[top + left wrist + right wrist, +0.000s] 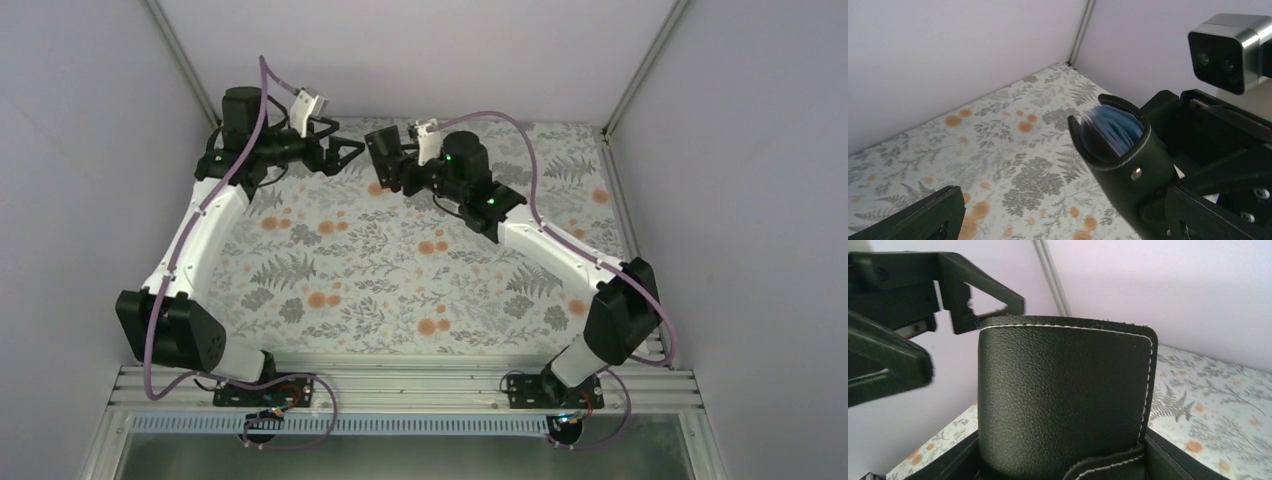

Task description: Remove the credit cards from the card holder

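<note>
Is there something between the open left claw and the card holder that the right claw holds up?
Nothing visible. Only free air lies between the left claw and the card holder, whose open end faces that claw.

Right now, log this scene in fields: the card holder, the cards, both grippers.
card holder: bowed open, dark outside, held in the air
credit cards: none out; blue layers inside, card or lining unclear
left gripper: open, empty, facing the holder's mouth
right gripper: shut on the card holder
</note>
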You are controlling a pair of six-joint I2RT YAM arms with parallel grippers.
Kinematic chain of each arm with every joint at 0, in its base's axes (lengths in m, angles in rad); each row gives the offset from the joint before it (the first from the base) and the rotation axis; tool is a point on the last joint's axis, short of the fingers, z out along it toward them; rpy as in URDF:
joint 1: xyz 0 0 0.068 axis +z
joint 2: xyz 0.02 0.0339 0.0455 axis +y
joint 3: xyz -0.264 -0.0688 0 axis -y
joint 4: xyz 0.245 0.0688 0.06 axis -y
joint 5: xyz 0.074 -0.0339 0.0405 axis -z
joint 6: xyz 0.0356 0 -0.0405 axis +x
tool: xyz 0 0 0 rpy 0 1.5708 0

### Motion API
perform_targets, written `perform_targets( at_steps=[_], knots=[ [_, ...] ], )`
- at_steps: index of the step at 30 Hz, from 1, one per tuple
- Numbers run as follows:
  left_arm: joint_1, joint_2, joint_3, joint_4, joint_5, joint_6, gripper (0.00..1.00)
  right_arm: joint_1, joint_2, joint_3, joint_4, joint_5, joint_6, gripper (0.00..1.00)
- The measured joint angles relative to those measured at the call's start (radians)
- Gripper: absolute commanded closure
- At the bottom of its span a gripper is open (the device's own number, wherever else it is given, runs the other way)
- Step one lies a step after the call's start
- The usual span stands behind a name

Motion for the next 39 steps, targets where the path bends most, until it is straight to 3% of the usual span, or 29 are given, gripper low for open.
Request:
perform_targets(
  at_steps=[9,11,13,20,22,23,25,32,39],
  knots=[
    [-0.002,-0.05,-0.019,0.012,0.091,-0.063,0.0,0.108,0.026,0.07,0.006,0.01,-0.099,0.37],
    [-0.002,-0.051,-0.019,0.018,0.11,-0.077,0.04,0.125,0.03,0.08,0.001,0.014,-0.113,0.37],
    [-0.004,-0.053,-0.024,0.024,0.125,-0.086,0.15,0.137,0.041,0.097,0.0,0.019,-0.125,0.37],
    [-0.008,-0.058,-0.029,-0.014,0.167,-0.092,0.76,0.15,0.045,0.103,-0.01,0.054,-0.168,0.36],
    [-0.01,-0.059,-0.029,-0.027,0.171,-0.085,0.91,0.154,0.045,0.103,-0.019,0.066,-0.188,0.33],
    [-0.01,-0.06,-0.029,-0.033,0.175,-0.082,0.95,0.156,0.045,0.103,-0.019,0.077,-0.202,0.26],
    [-0.009,-0.061,-0.029,-0.051,0.172,-0.078,0.97,0.159,0.045,0.103,-0.027,0.089,-0.222,0.02],
    [-0.01,-0.062,-0.008,-0.152,0.196,0.035,0.98,0.144,-0.061,0.006,-0.029,0.064,-0.325,0.01],
    [-0.036,-0.071,0.111,-0.348,0.189,0.324,0.98,0.01,-0.274,-0.073,-0.077,-0.327,-0.444,0.01]
  ],
)
